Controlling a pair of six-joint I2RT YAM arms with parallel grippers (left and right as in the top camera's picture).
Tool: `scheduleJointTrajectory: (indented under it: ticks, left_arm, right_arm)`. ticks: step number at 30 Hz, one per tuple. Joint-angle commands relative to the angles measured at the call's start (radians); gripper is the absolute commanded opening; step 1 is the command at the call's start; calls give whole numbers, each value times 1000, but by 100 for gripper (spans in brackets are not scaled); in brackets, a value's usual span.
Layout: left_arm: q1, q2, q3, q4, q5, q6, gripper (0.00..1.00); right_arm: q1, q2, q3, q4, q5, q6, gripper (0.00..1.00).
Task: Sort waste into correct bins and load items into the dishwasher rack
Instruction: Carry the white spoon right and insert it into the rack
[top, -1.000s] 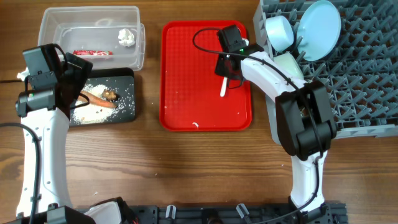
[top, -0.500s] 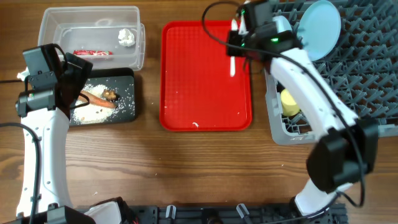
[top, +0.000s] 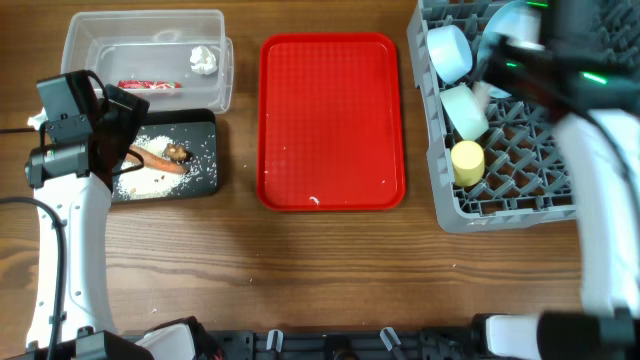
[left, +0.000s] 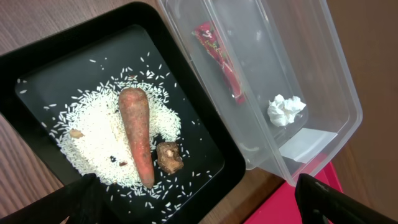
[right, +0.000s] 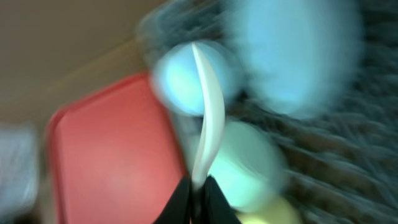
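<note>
My right gripper (right: 198, 190) is shut on the white plastic spoon (right: 208, 112) and holds it over the grey dishwasher rack (top: 520, 170); the view is motion-blurred. The rack holds the small light blue bowl (top: 448, 50), the small white bowl (top: 465, 108), the yellow cup (top: 467, 162) and the light blue plate (top: 505, 20), which my arm partly hides. The clear tub (top: 100, 30) holds the snack wrapper (left: 221, 59) and the tissue (left: 286, 109). The black tray (left: 37, 62) holds the carrot (left: 137, 134), the rice crumbs (left: 93, 137) and the brown lump (left: 168, 155). My left gripper (left: 205, 208) is open above the black tray.
The flat red tray (top: 330, 120) lies in the middle between the bins and the rack, with a small white speck (top: 314, 200) near its front edge. Bare wooden table runs along the front.
My right gripper has lifted the spoon off the red tray and carried it right, over the rack. The left arm has not moved.
</note>
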Motion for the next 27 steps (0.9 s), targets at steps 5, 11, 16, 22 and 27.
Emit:
scheduleJointTrajectory:
  ticks: [5,11,16,22,27]
  left_arm:
    - [5,-3,10,0,8,20,100]
    - [5,-3,10,0,8,20,100]
    - [5,-3,10,0,8,20,100]
    - [5,-3,10,0,8,20,100]
    - [5,-3,10,0,8,20,100]
  right_arm:
    - [-176,-25,-107,-118,256,418,4]
    - [-180,-2,-343,86,259,517,4]
    - [-180,-2,-383,132,240,538,12]
    - [-180,-20,-367,122,238,477,51]
    - [-180,-109,-248,44,208,312,57]
